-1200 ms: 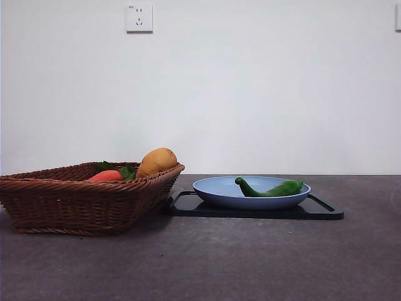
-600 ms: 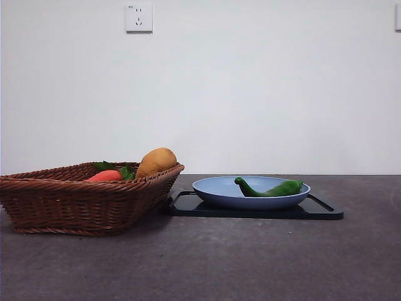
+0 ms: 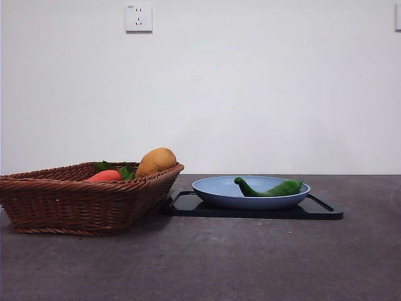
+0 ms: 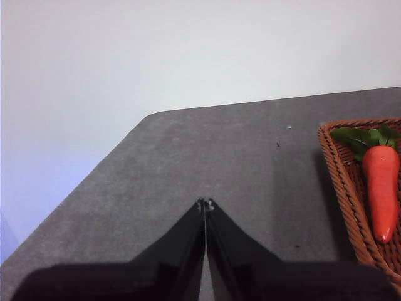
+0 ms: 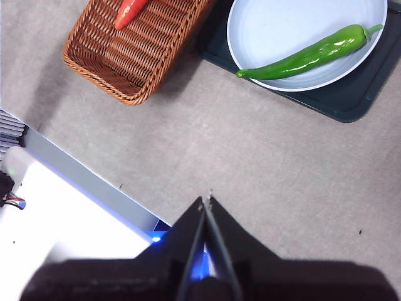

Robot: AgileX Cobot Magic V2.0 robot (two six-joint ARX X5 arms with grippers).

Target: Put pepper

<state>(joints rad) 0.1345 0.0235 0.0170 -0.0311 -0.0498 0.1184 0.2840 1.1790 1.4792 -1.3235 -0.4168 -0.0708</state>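
Pepper (image 3: 270, 189) lies lengthwise in the blue plate (image 3: 213, 188), which sits on the dark tray (image 3: 322, 211) just beside the wicker basket (image 3: 75, 204); the basket holds a carrot (image 3: 105, 176) and a potato (image 3: 156, 160). Left gripper (image 4: 205, 204) hangs over bare table (image 4: 188, 157) beside the basket, jaws together and holding nothing. Right gripper (image 5: 207, 199) is high above the table, well apart from the pepper, jaws likewise together and empty.
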